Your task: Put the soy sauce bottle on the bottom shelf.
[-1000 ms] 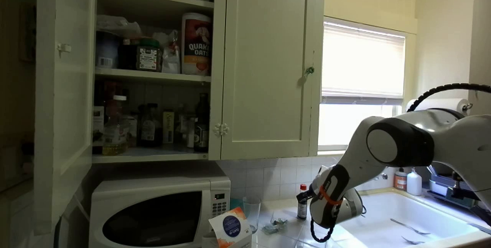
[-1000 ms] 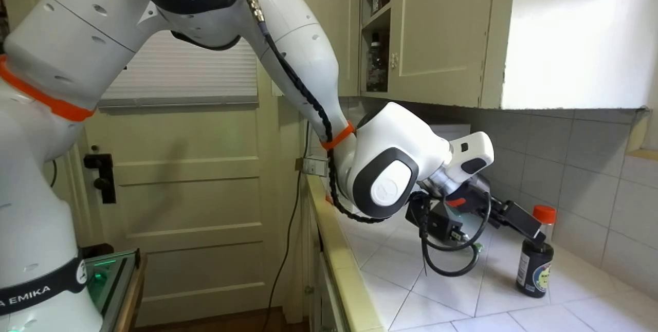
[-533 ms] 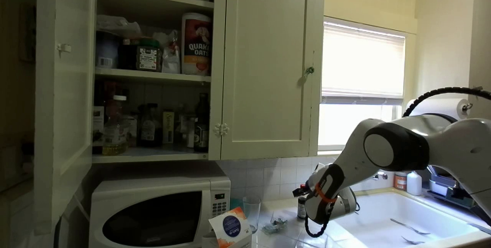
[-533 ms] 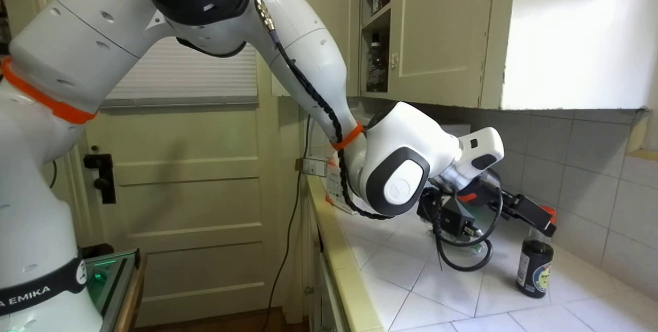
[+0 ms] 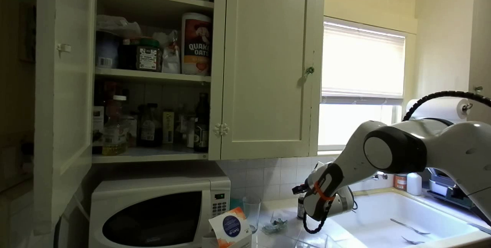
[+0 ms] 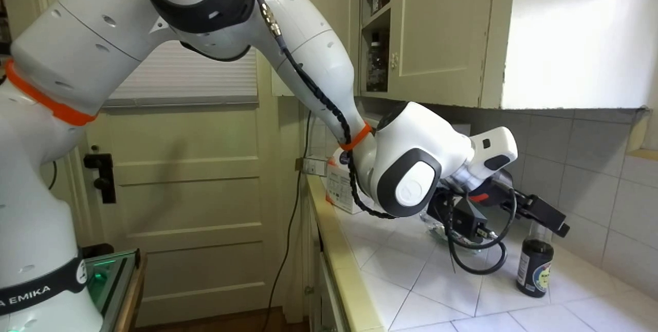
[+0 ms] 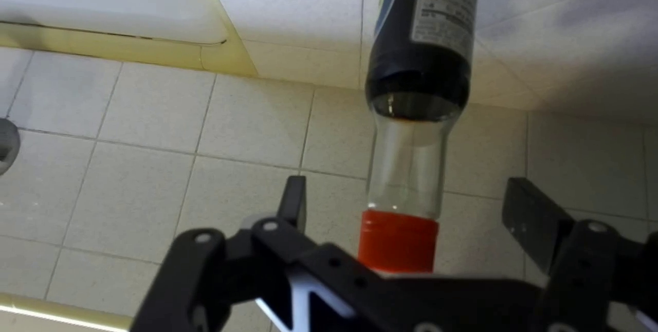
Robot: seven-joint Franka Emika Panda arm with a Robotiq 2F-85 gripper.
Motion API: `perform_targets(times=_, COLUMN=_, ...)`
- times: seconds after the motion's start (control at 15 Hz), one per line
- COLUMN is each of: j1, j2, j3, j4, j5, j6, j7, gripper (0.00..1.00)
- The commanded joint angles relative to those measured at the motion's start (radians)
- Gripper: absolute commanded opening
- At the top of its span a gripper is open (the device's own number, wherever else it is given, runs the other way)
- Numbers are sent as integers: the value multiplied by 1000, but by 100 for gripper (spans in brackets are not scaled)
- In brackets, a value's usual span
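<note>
As the hand [image 7: 406, 193] straddles the bottle [image 6: 535, 265], a canister [image 5: 196, 44] reads "OATS".

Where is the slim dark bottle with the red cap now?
At the right of an exterior view, the slim dark bottle stands upright on the white tiled counter; in the wrist view, the open black gripper frames its neck.

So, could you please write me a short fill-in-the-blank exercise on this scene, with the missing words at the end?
The soy sauce bottle has a ____ cap.
In the wrist view, gaps show on both sides of the bottle, so the gripper is ____.
The appliance below the bottom shelf is a ____.
The word under "Quaker" on the canister is ____.
Missing words: red; open; microwave; Oats.
</note>
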Motion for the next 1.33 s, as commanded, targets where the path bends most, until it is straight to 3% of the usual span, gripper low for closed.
perform_targets(times=0.0, j1=-11, j2=23, j3=9, j4=21, j5=26, j6=-19, j7=-7, gripper=96)
perform_targets(times=0.13, j1=-13, j2=27, j3=10, j4=22, j5=30, j6=-22, j7=-4, gripper=92)
perform_targets(times=0.27, j1=-14, j2=29, j3=10, j4=20, j5=31, j6=-19, j7=-4, gripper=81)
perform_targets(times=0.33, j1=-12, j2=33, j3=7, j4=23, j5=33, j6=-19, j7=-5, gripper=67)
perform_targets(times=0.53, j1=-18, j2=38, j3=13, j4=38, j5=29, j6=-24, j7=-5, gripper=46)
perform_targets(times=0.67, j1=-15, j2=40, j3=13, j4=49, j5=27, j6=-26, j7=-7, gripper=46)
perform_targets(times=0.73, j1=-14, j2=41, j3=14, j4=55, j5=27, j6=-29, j7=-8, gripper=55)
perform_targets(times=0.8, j1=-12, j2=41, j3=14, j4=59, j5=27, j6=-30, j7=-9, gripper=57)
perform_targets(times=0.93, j1=-9, j2=43, j3=12, j4=66, j5=29, j6=-32, j7=-9, gripper=52)
perform_targets(times=1.0, j1=-8, j2=45, j3=10, j4=70, j5=32, j6=-33, j7=-8, gripper=28)
perform_targets(times=1.13, j1=-3, j2=44, j3=3, j4=68, j5=40, j6=-38, j7=-6, gripper=26)
perform_targets(times=1.27, j1=28, j2=41, j3=-34, j4=60, j5=58, j6=-51, j7=13, gripper=13)
